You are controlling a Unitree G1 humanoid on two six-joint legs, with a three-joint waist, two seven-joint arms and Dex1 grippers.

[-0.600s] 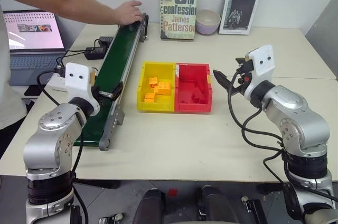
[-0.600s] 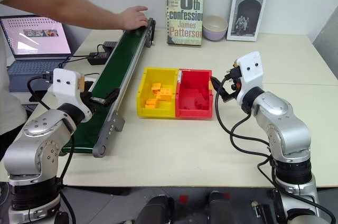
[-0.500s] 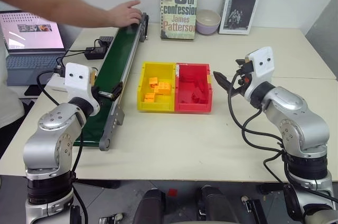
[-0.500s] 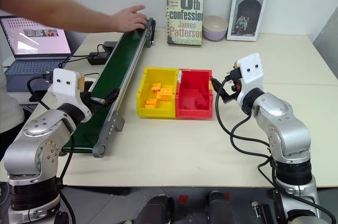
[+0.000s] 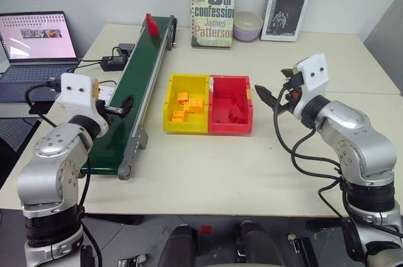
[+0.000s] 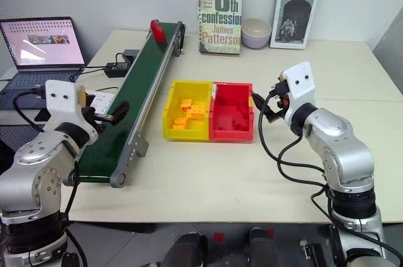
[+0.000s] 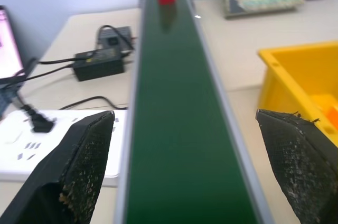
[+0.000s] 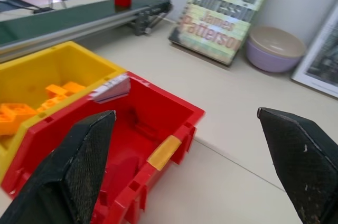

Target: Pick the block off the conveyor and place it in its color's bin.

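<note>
The left gripper [image 7: 185, 171] stands wide open and empty, its two black fingers [image 7: 79, 166] spread on either side of the conveyor [image 5: 135, 90], hovering over the belt's near half. Straight ahead of it at 12 o'clock, the block [image 5: 150, 23] stands upright on the belt's far end, well apart from the gripper. At the left gripper's 9 o'clock a white power strip [image 7: 26, 150], a black adapter [image 5: 114, 62] and a laptop [image 5: 34, 43] sit on the table [image 5: 302, 59]. The right gripper [image 8: 185, 171] is also open and holds nothing; it hangs just beside the bin's [image 5: 230, 104] right wall, above the table. The bin holds several red bricks, and the yellow bin [image 5: 187, 103] touching its left wall holds orange bricks. At the table's far edge, 12 o'clock from the bins, a book [image 5: 213, 9] leans on the wall, with a lilac bowl [image 5: 247, 26] and a second book [image 5: 287, 4] to its right.
</note>
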